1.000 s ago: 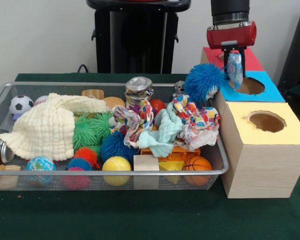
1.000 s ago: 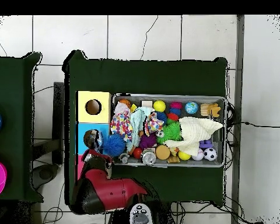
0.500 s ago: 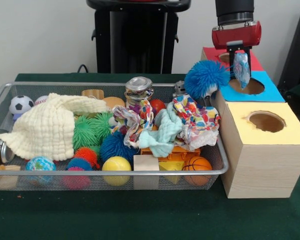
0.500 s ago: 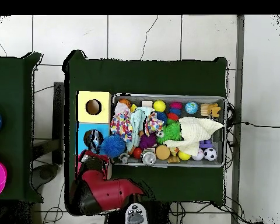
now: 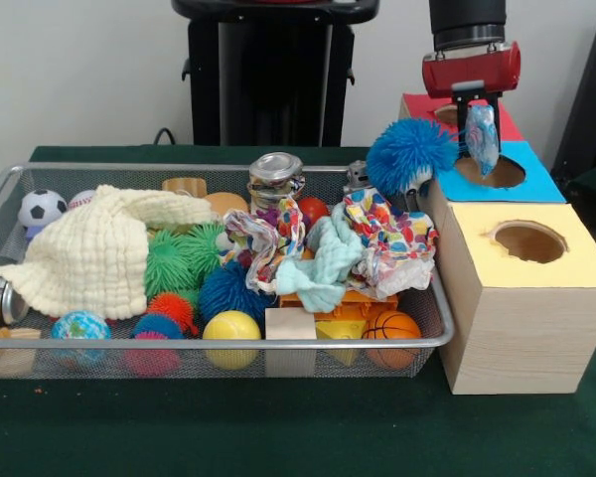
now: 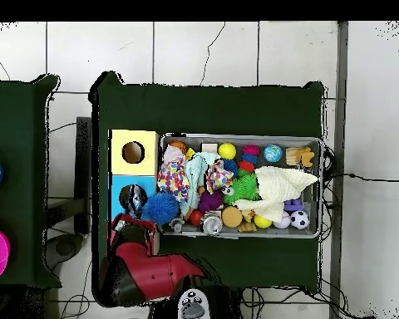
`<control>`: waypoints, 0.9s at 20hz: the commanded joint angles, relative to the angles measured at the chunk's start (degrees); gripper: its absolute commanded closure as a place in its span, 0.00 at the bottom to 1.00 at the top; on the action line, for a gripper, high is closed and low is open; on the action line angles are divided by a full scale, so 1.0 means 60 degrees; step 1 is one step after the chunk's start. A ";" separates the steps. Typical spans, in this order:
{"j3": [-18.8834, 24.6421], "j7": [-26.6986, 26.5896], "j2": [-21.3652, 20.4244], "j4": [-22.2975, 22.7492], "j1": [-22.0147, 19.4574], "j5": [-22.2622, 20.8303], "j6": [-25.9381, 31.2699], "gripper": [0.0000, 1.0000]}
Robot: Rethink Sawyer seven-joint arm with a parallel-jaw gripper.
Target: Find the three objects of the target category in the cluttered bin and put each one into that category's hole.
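My gripper [image 5: 476, 117] hangs at the top right, shut on a crumpled piece of see-through plastic with blue print [image 5: 481, 141]. The plastic hangs upright over the far edge of the blue-faced hole [image 5: 492, 171], just in front of the red face [image 5: 508, 123] of the pale wooden box. The red-faced hole [image 5: 445, 113] is partly hidden behind the gripper. In the overhead view the plastic [image 6: 133, 198] shows over the blue face and my red arm [image 6: 145, 266] covers most of the red face. The wire mesh bin [image 5: 278, 344] is full of toys.
A blue spiky ball [image 5: 408, 156] sits high at the bin's right end, next to the box. A shiny can [image 5: 275, 179], a cream cloth [image 5: 99, 253], rope toys [image 5: 377, 243] and balls fill the bin. The yellow-faced hole [image 5: 529, 241] is nearest the camera.
My gripper has moved a little to the right with the plastic, from beside the blue spiky ball toward the red face. The bin's contents have not moved.
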 commanded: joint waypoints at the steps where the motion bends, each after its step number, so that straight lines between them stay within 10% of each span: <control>1: 0.1413 0.1536 0.0925 -0.0676 0.0007 0.0189 0.0145 1.00; 18: 0.1445 0.1577 0.0948 -0.0541 0.0089 0.0270 0.0163 1.00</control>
